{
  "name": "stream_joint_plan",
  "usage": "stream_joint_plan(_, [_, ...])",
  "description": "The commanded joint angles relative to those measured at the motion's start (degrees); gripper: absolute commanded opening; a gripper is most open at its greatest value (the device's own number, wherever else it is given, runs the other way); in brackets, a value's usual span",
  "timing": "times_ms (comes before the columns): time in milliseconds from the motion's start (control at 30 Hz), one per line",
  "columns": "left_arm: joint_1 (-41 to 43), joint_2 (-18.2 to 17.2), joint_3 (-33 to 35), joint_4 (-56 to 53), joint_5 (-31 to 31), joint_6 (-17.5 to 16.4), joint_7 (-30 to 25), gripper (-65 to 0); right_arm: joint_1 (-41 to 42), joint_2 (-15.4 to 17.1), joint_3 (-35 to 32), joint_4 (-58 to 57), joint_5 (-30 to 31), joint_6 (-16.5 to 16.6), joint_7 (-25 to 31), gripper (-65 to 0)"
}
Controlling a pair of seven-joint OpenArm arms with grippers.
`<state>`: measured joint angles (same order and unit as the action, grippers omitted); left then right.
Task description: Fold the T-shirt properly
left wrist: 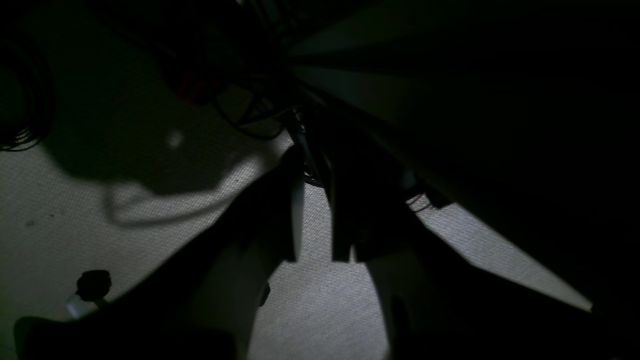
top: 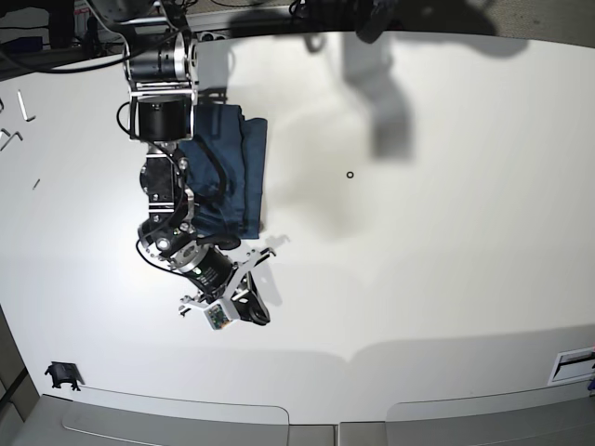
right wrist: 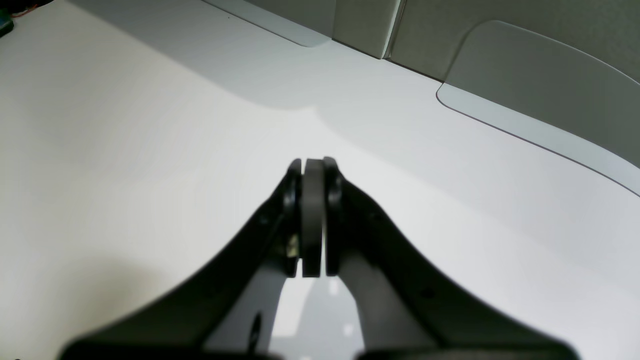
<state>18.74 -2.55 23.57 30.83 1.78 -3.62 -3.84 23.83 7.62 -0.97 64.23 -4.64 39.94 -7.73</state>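
Note:
The T-shirt is a dark navy bundle lying folded on the white table at the upper left, partly covered by my right arm. My right gripper hovers below the shirt's near edge, apart from it. In the right wrist view my right gripper is shut with its pads pressed together on nothing, above bare table. In the dim left wrist view my left gripper stands a little open, and pale textured ground shows through the gap. The T-shirt is not in either wrist view.
A small black ring lies right of the shirt. Metal tools sit at the far left edge and a black clip at the near left corner. Cables hang beyond the left gripper.

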Motion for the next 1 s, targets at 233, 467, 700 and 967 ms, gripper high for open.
stream_joint_plan(233, [0.6, 0.5, 0.1, 0.3, 0.1, -0.6, -0.5, -56.9, 2.0, 0.3, 0.2, 0.9, 0.8, -4.4, 1.9, -65.0])
stream_joint_plan(467, [0.6, 0.5, 0.1, 0.3, 0.1, -0.6, -0.5, -56.9, 2.0, -0.8, 0.3, 0.9, 0.8, -26.4, -1.6, -65.0])
stream_joint_plan(700, [0.6, 0.5, 0.1, 0.3, 0.1, -0.6, -0.5, -56.9, 2.0, -1.3, 0.3, 0.9, 0.8, -44.1, -1.7, -65.0])
stream_joint_plan(967, [0.6, 0.5, 0.1, 0.3, 0.1, -0.6, -0.5, -56.9, 2.0, -1.4, 0.3, 0.9, 0.7, -73.7, 2.3, -65.0])
